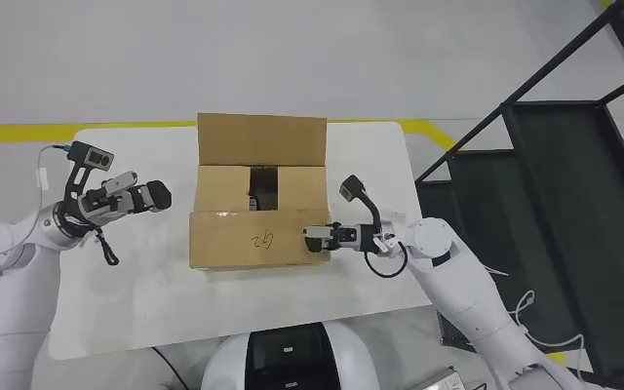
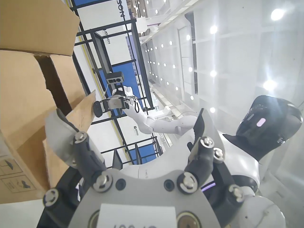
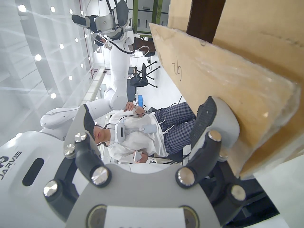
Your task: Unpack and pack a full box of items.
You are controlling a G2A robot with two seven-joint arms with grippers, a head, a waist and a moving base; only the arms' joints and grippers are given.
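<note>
Top view evenly bright under diffuse overhead light, white table close to washed out, inside of the box dark, no hard shadows; both wrist views fisheye-bent toward the edges, ceiling lamps blooming with streak flare, strong glare off the white walls.

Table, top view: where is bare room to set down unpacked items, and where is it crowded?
Widest patch: the table strip between the box front and the near edge. Also free: the far right corner beside the box. Crowded: left of the box, where the left gripper hangs, and the box's front right corner, at the right gripper.
</note>
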